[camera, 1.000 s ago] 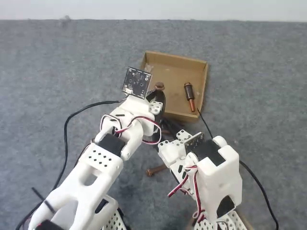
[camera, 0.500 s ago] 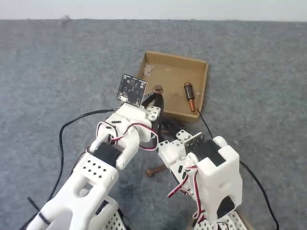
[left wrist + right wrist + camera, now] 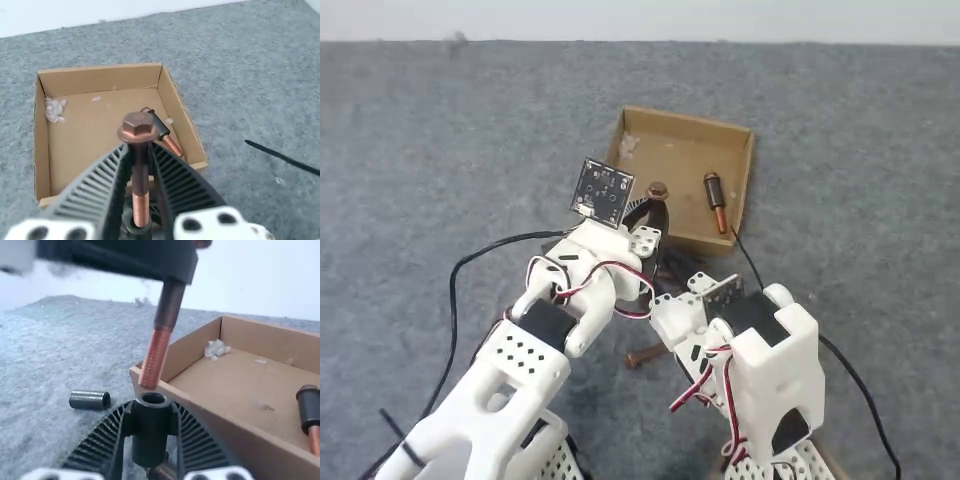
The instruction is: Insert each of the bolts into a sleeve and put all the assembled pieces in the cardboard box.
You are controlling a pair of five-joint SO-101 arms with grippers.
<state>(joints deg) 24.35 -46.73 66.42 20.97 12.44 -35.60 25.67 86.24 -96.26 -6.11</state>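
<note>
the copper bolt (image 3: 139, 175) hangs threaded end down, pinched by its shank in the left gripper (image 3: 138, 148). its tip is tilted just above the mouth of the black sleeve (image 3: 151, 432), which the right gripper (image 3: 151, 410) clamps upright outside the near wall of the cardboard box (image 3: 686, 121). over the last second the left arm nudges the bolt sideways, probably lining up; insertion is not yet done. one assembled piece (image 3: 715, 203) lies in the box, while a spare sleeve (image 3: 90, 400) and a loose bolt (image 3: 644, 356) wait on the table.

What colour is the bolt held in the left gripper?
Copper-brown bolt; clearest in left wrist view.
</note>
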